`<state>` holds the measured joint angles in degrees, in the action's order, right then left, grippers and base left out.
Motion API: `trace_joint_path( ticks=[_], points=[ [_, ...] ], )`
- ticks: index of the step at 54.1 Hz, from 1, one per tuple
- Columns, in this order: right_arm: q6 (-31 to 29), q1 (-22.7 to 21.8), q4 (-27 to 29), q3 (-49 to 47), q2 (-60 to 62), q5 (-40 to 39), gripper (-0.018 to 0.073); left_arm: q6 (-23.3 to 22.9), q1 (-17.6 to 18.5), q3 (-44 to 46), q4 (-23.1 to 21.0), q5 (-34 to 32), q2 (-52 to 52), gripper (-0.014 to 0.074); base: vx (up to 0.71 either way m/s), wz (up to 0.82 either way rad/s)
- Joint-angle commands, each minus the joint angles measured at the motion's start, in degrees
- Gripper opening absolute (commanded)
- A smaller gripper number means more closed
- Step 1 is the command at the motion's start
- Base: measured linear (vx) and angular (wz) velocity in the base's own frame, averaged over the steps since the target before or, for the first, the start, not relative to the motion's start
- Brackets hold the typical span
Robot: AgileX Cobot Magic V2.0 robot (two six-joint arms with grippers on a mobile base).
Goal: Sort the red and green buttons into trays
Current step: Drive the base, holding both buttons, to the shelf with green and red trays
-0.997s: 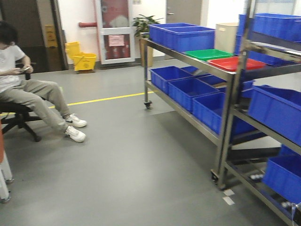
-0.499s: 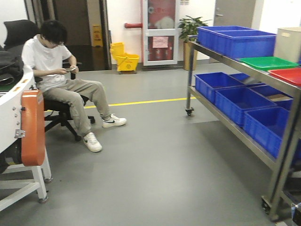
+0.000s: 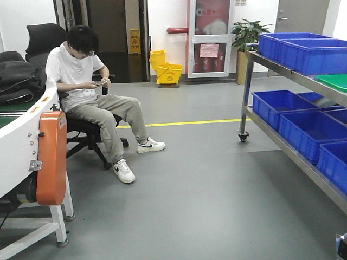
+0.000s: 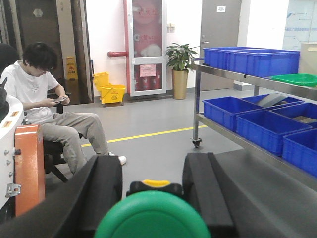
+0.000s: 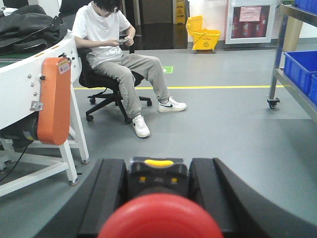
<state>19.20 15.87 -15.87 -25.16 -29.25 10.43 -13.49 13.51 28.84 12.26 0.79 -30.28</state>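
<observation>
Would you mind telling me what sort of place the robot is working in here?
Probably a factory or warehouse workroom: a steel rack of blue crates, a conveyor, and a yellow floor line.

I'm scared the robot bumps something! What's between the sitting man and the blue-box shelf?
Between man and shelf: only bare grey floor crossed by a yellow line, shown in the front-facing view.

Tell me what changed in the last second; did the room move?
The front view swung left. The steel rack slid to the right edge; the red tray left view, only a corner of the green tray remains. The seated man moved toward centre, and a conveyor with an orange guard appeared at left. Objects themselves stayed put; no grasp or release shows.
</observation>
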Motion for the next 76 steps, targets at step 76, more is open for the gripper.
trace_joint_path(
  ticks=[76],
  points=[
    [0.02,-0.02,-0.47,-1.82,-0.37,-5.01,-0.0009,-0.41,0.49,1.73,-0.22,-4.38,-0.26,-0.0003,0.42,-0.01]
  ],
)
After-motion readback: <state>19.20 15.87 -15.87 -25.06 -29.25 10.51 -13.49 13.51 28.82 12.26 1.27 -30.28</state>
